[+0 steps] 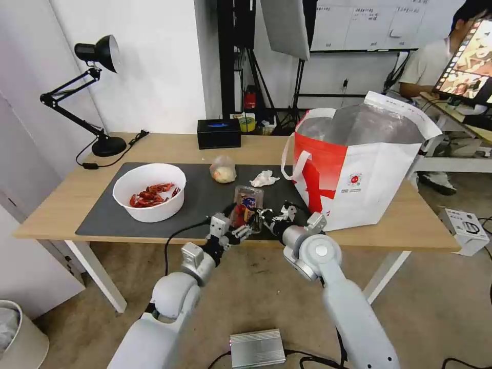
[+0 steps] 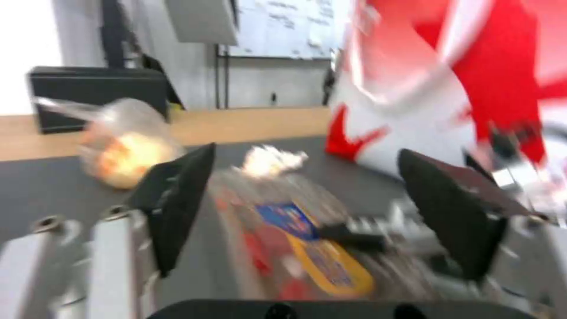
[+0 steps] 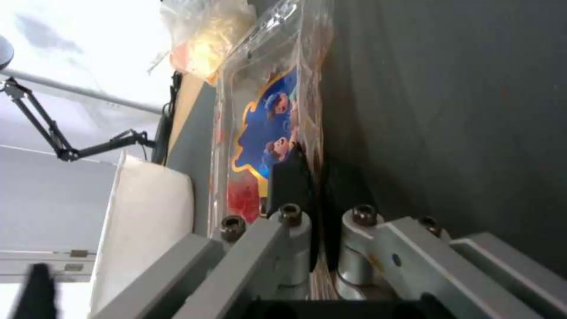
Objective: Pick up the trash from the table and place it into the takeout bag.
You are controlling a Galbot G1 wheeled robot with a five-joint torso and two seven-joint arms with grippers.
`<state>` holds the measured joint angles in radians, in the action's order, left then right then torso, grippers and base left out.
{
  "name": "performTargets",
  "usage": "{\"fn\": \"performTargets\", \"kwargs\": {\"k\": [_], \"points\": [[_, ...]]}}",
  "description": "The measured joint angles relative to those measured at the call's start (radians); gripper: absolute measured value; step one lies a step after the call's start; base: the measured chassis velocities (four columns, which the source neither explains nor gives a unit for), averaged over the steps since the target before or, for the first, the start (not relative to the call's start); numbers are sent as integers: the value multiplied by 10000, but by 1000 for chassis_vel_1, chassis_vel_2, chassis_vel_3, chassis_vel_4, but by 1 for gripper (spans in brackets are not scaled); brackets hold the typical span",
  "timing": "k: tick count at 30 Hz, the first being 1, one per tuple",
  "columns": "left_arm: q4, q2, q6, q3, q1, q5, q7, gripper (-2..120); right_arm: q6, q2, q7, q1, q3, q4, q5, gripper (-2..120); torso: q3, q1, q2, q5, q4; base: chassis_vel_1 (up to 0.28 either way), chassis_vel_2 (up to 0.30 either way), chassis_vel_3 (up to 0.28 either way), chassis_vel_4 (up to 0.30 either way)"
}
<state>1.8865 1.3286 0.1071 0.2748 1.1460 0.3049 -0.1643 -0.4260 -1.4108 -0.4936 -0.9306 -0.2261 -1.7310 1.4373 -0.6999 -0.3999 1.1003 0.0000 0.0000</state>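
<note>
Clear plastic tray (image 1: 248, 201) on grey mat (image 1: 102, 210) at table (image 1: 51, 205) front edge | right gripper (image 3: 316, 177) clamped on tray rim | left gripper (image 2: 307, 208) spread wide around tray, not touching | bag (image 1: 369, 169) just right | bowl (image 1: 149, 192) left.

a studio-like lab: softbox (image 1: 285, 25), whiteboard (image 1: 369, 23), tripods.

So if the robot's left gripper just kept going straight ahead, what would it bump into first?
The left gripper is open and points across the mat at the clear clamshell tray, which lies between its fingers, so it would meet that first. The crumpled tissue sits farther along the same line, though depth is hard to judge.
</note>
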Motion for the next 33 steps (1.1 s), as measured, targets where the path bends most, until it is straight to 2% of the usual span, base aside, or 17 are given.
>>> {"fn": "performTargets", "kwargs": {"k": [1,2,4,6,9,10,13,17,26,29,33], "points": [[128,-64,130,187,6,377,254,95,59,-2,45,-20,-1,-4,-28,0,0,0,0,0,0,0,0,0,0],[128,-64,130,187,6,377,254,95,59,-2,45,-20,-1,-4,-28,0,0,0,0,0,0,0,0,0,0],[297,-193,349,643,151,690,687,99,136,1,141,-69,0,-44,-136,0,-1,0,-1,0,1,0,0,0,0],[365,-240,428,801,246,762,825,99,153,8,208,-98,2,-78,-208,0,-1,0,-2,0,1,0,0,0,0],[769,-423,728,1539,864,1097,1184,100,180,132,563,-228,55,-377,-607,0,-3,0,-2,-1,0,0,0,0,0],[769,-423,728,1539,864,1097,1184,100,180,132,563,-228,55,-377,-607,0,-3,0,-2,-1,0,0,0,0,0],[1217,-474,804,2314,1698,1266,1191,100,319,369,1236,-449,79,-775,-1345,0,-2,0,-3,-3,0,0,0,0,0],[1674,-544,804,2905,2376,1467,1089,100,562,658,1645,-695,39,-1158,-1733,0,-1,1,-2,2,1,0,0,0,0],[1976,-476,775,3270,2820,1601,949,100,993,1612,2378,-1268,-99,-2365,-2165,0,-1,0,-3,0,-1,0,0,0,0],[1987,-454,775,3218,2824,1686,926,100,1132,2024,2822,-1752,-365,-3173,-2649,0,-1,0,-3,2,0,0,0,0,0],[1977,-469,774,3151,2812,1715,870,100,1540,2288,3332,-2164,-635,-3661,-3394,0,0,1,-2,1,-4,0,0,0,0]]}}
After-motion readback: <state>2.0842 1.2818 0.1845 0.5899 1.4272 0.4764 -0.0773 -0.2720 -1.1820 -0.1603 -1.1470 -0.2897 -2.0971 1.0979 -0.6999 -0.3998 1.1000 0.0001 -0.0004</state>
